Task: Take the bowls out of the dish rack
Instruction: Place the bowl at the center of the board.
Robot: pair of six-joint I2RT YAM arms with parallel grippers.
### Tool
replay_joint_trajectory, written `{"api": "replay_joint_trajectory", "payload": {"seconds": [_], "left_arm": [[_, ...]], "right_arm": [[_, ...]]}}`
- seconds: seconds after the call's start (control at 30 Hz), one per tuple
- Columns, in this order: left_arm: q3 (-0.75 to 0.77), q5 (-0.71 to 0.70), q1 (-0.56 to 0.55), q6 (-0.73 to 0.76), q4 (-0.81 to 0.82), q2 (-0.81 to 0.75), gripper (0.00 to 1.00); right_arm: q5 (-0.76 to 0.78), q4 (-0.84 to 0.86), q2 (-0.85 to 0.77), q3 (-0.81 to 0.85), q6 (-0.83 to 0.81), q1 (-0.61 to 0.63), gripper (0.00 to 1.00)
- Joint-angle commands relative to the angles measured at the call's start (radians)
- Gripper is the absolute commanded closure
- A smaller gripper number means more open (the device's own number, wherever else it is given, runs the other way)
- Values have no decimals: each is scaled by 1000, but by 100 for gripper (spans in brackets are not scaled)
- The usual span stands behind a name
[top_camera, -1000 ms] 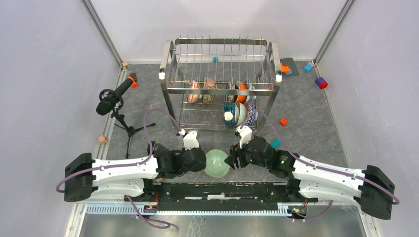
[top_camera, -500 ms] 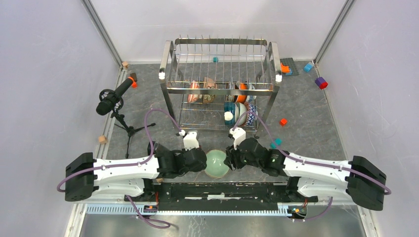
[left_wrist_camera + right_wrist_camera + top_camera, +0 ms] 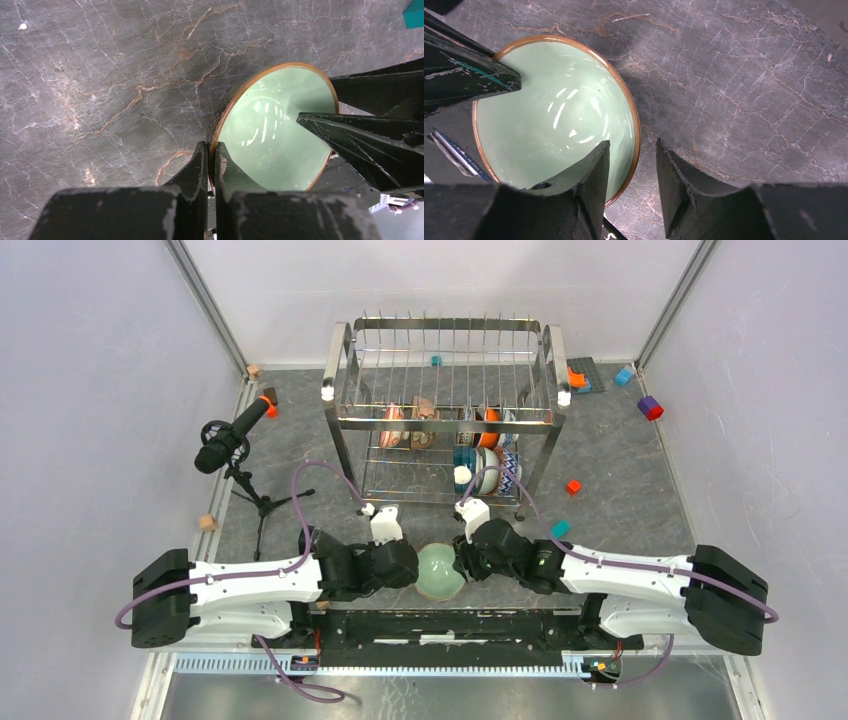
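Two robot arms (image 3: 250, 585) meet at the near edge of the desk (image 3: 620, 510), with a pale green bowl (image 3: 439, 571) between them, well in front of the dish rack (image 3: 350, 423). The left jaws are clamped on the bowl's copper-brown rim, pinching it on its left side. The right jaws are apart and straddle the opposite rim, one finger (image 3: 589, 190) inside the glazed hollow and one outside, neither clearly touching. Whether the bowl rests on the desk or hangs from the left grip cannot be told. Several other bowls (image 3: 478, 468) stand on edge in the rack's lower tier. The likely risk is a bad handover. If the left jaws let go before the right jaws bite, the smooth glaze could slip and the bowl could drop or roll off the near edge. If both arms grip and pull apart, the ceramic rim could chip.
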Motion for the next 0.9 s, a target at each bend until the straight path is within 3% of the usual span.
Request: {"api": "replay_joint_trajectory", "payload": {"seconds": [0.0, 0.3, 0.53, 0.6, 0.63, 0.77, 0.87], "left_arm": [[11, -10, -3, -45, 86, -15, 98], [7, 1, -4, -47, 90, -33, 98], [4, 19, -3, -30, 93, -40, 98], [3, 31, -3, -18, 98, -45, 96], [3, 37, -4, -15, 100, -51, 92], [15, 74, -4, 23, 104, -76, 50], [25, 96, -3, 51, 104, -106, 29]], "right_arm": [[30, 18, 15, 39, -9, 5, 57], [10, 16, 44, 50, -25, 4, 72], [12, 9, 44, 55, -44, 4, 97], [11, -3, 31, 56, -58, 5, 100], [10, -9, 23, 57, -66, 4, 100], [36, -62, -32, 62, -105, 6, 100], [52, -104, -75, 67, -132, 6, 100]]}}
